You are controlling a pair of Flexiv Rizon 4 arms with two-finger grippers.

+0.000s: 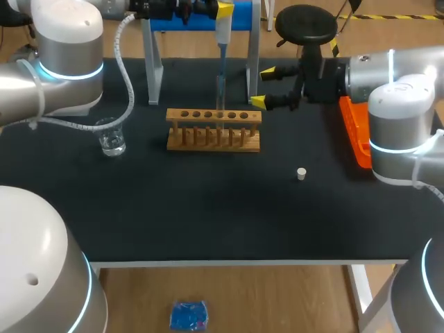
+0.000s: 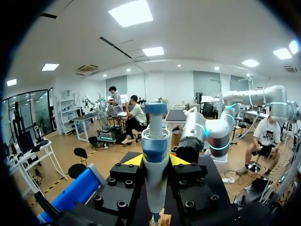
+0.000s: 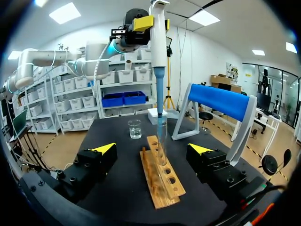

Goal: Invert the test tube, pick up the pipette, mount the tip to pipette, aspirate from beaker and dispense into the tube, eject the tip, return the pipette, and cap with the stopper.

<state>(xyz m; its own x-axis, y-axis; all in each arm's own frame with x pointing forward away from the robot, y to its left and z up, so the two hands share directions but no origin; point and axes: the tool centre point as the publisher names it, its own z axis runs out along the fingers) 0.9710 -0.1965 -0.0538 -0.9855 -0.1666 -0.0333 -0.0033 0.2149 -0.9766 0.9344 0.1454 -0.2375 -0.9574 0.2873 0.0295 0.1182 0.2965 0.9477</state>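
Observation:
My left gripper point(image 1: 220, 10) is shut on the white and blue pipette point(image 1: 222, 36), which hangs upright above the wooden rack point(image 1: 214, 130). Its blue tip reaches down into the clear test tube point(image 1: 219, 94) standing in the rack. In the left wrist view the pipette point(image 2: 155, 155) fills the gap between the yellow tips of the left gripper point(image 2: 155, 161). My right gripper point(image 1: 266, 87) stands open just right of the rack. From the right wrist view, the open gripper point(image 3: 153, 149) faces the rack point(image 3: 162, 176), the tube point(image 3: 162, 139) and the pipette point(image 3: 158, 56). A small white stopper point(image 1: 301, 173) lies on the mat.
A glass beaker point(image 1: 111, 137) with liquid stands left of the rack; in the right wrist view the beaker point(image 3: 134, 128) is beyond it. The blue-topped pipette stand point(image 1: 198, 21) straddles the back edge. An orange tip box point(image 1: 354, 132) lies at the right edge.

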